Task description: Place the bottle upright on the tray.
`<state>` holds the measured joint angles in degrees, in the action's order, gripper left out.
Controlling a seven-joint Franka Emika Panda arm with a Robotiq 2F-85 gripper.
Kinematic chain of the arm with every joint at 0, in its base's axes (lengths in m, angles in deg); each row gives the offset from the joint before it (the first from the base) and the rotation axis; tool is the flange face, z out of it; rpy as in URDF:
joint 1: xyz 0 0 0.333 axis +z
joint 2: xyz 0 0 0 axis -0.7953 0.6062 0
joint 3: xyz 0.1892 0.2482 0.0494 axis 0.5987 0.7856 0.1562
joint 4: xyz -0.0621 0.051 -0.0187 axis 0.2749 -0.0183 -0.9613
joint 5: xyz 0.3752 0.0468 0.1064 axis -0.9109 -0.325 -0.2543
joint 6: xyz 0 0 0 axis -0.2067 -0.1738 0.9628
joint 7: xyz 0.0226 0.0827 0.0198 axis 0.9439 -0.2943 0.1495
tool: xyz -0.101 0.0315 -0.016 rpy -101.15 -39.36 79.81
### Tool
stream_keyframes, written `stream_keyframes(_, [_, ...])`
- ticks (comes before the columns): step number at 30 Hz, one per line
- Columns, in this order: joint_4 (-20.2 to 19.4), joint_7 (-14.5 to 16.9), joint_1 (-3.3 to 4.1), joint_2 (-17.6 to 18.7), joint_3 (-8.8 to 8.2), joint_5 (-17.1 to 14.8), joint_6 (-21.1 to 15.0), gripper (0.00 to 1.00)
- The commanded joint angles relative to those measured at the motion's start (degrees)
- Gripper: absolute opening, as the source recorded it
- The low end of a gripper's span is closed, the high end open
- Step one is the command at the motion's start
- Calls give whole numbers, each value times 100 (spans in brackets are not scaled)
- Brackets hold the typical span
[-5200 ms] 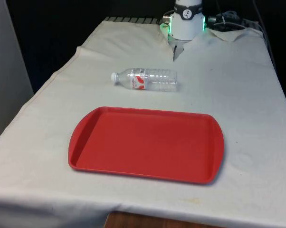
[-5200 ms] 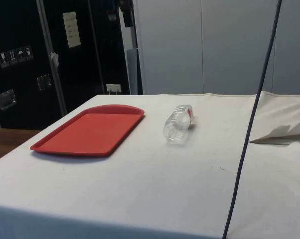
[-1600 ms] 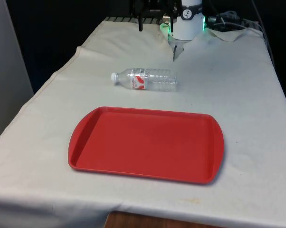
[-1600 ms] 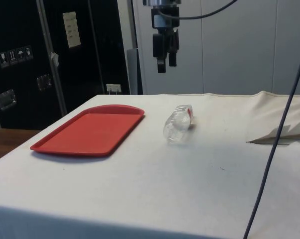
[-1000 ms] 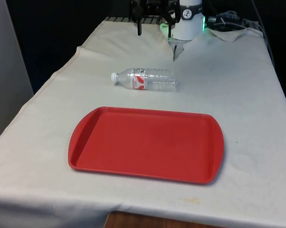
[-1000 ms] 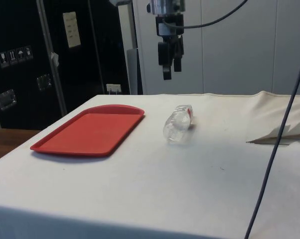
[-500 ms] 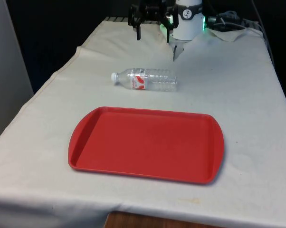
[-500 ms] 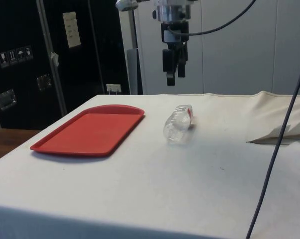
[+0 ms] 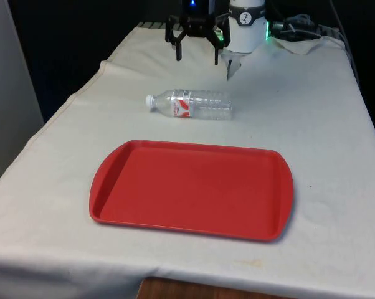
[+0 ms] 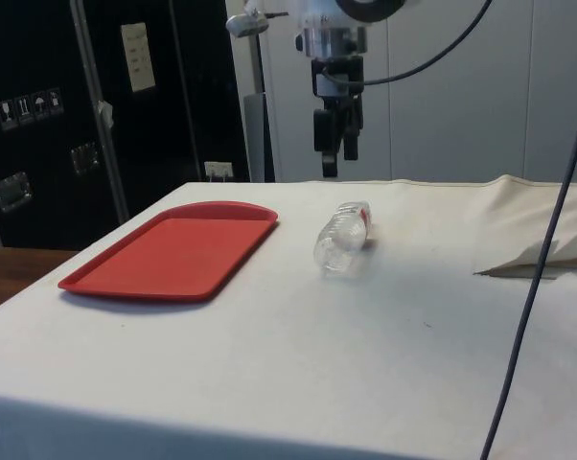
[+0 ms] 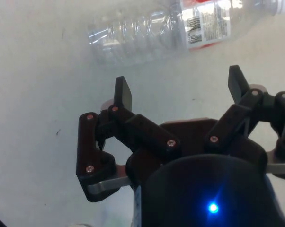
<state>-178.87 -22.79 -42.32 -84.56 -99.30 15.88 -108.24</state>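
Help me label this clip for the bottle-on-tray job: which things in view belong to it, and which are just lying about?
Part of the job:
- clear plastic bottle, lying on its side on the cloth
- red tray, nothing on it
- gripper, open, above the table beyond the bottle

Just there:
- white cloth over the table
- dark cabinets behind

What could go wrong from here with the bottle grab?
The bottle lies on its side on the cloth, so it may roll away when the open pincer closes on it. Its clear thin wall could buckle or slip in the grip. Grasped lying flat, it must be turned before standing on the tray, and could topple.
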Motion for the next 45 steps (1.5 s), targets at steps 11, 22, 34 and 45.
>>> stream_keyframes(11, [-40, 46, 0, 212, -69, -132, -269, 100])
stream_keyframes(22, [-155, 86, 11, 344, -57, -155, -590, 100])
stream_keyframes(34, [-201, 172, 6, 493, -40, -201, -814, 100])
stream_keyframes(45, [-183, 361, 6, 607, -23, -470, -791, 100])
